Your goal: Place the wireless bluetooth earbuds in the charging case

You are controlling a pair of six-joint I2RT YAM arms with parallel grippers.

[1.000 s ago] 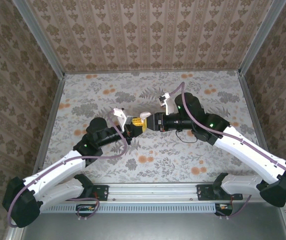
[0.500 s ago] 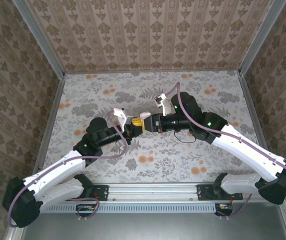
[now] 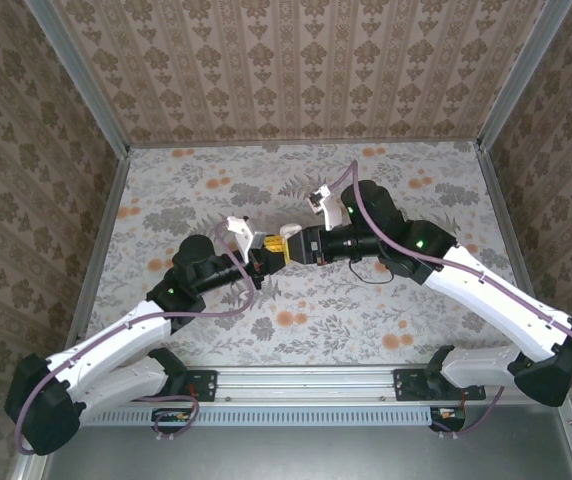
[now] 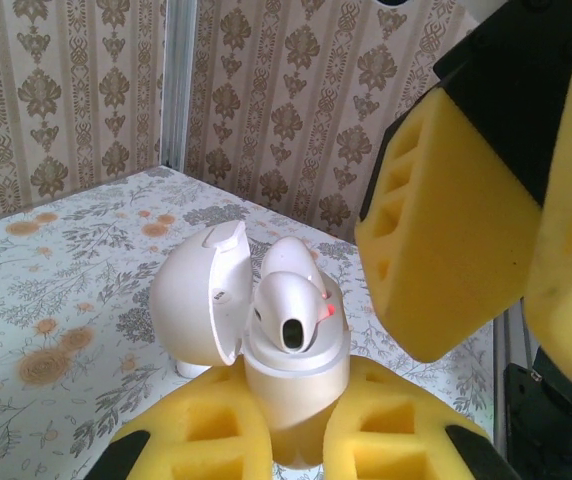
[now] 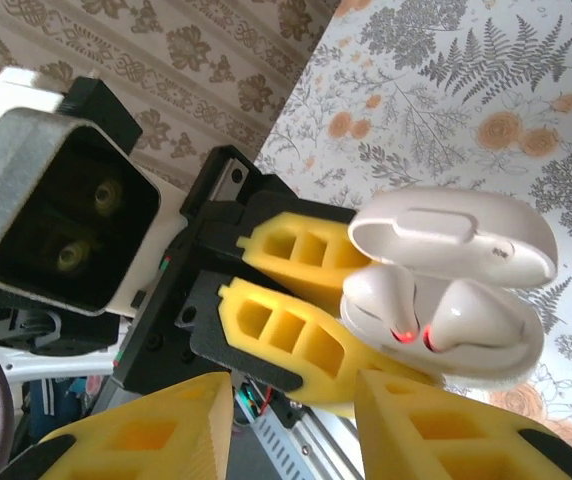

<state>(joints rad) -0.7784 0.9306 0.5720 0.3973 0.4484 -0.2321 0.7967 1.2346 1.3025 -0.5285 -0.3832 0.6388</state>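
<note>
Right hand (image 3: 284, 244) nearer case (image 4: 296, 385), earbuds (image 5: 386, 295) red-lit

From high overhead you look down on the charging case (image 4: 296, 390), which both wrist cameras face close up from opposite sides.

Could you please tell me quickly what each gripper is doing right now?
Left gripper: shut on the charging case.
Right gripper: open, holding nothing.

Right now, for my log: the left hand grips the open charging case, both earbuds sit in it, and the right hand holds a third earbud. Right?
No: the right wrist view shows the right hand open and empty. The left hand does grip the open charging case with both earbuds in it.
</note>
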